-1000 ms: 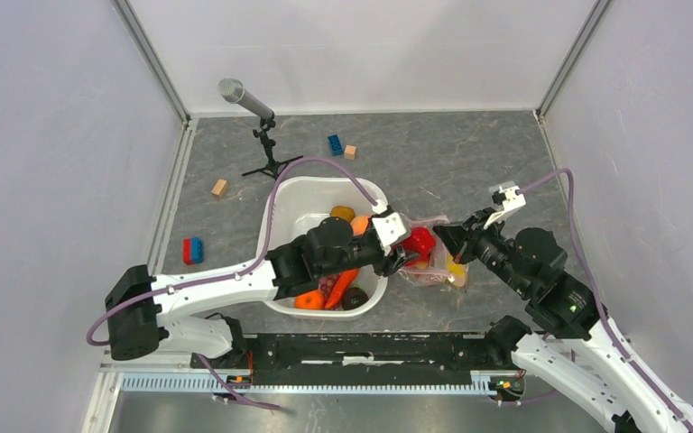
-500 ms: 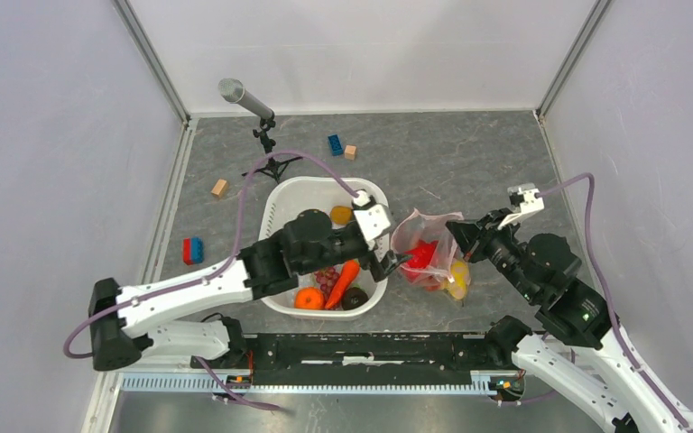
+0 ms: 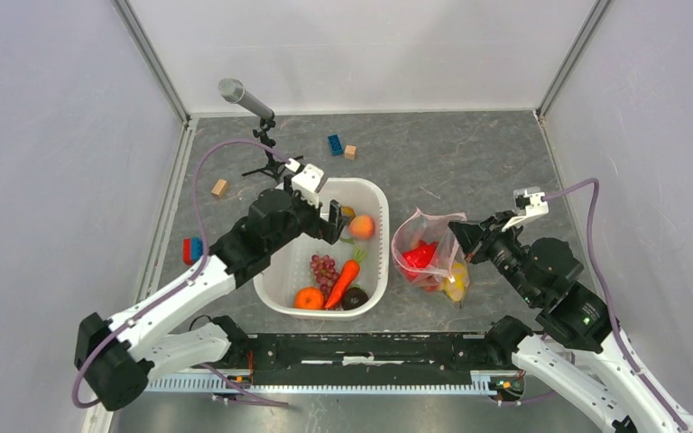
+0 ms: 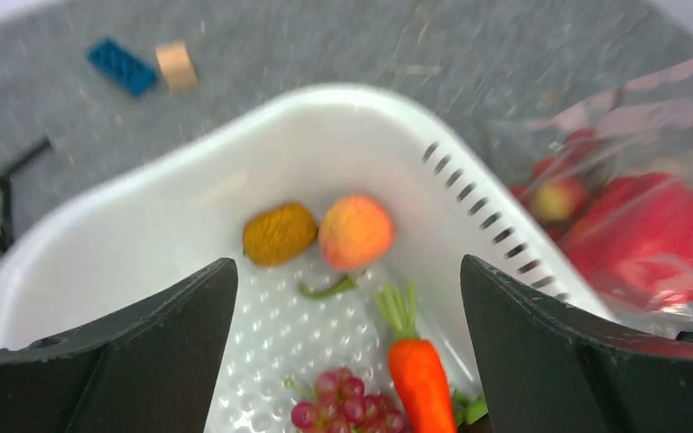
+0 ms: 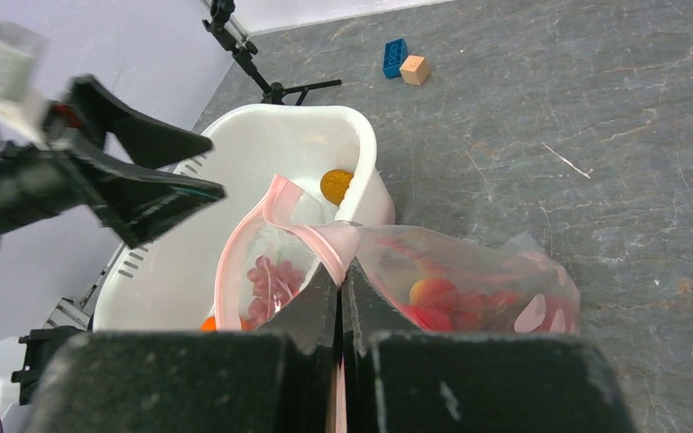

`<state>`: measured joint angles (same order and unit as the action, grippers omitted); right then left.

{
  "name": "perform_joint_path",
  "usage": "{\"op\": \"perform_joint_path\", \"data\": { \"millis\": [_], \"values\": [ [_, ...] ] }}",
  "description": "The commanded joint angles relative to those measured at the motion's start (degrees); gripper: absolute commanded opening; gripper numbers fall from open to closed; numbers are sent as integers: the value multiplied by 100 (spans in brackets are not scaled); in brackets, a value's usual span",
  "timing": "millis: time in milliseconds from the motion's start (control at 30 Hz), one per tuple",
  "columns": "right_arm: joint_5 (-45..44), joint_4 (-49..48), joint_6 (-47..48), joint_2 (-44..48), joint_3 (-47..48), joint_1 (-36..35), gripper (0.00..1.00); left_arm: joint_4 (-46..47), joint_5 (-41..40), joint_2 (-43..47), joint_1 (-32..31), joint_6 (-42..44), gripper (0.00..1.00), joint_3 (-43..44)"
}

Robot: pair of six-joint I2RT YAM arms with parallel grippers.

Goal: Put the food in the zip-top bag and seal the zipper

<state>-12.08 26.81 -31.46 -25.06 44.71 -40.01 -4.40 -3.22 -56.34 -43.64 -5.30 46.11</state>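
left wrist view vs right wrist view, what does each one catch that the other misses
Only the left wrist: the round peach-coloured toy fruit and the orange toy carrot with its green top, in the white plastic basin. Only the right wrist: the right gripper shut on the clear plastic bag's pale pink zipper strip. Both: that basin, the brownish-yellow toy fruit, the bag's red food, the blue block and wooden block.
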Motion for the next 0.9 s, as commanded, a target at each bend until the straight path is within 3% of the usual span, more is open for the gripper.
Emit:
{"op": "perform_joint_path", "data": {
  "millis": [0,200,367,600,867],
  "values": [
    [54,-448,-74,-26,21,10,0,179,697,-558,523,-718,99,-156],
    [69,-455,-97,10,-6,10,0,283,137,-1823,1012,-1545,100,214],
    [55,-465,-81,24,-4,6,0,868,292,-2631,1074,-2032,97,363],
    [24,-477,-51,20,-39,10,1,1542,-395,-3140,1033,-2693,98,199],
    [32,-501,-39,24,-76,10,2,1970,-1281,-3841,749,-2850,92,161]
  ]
}}
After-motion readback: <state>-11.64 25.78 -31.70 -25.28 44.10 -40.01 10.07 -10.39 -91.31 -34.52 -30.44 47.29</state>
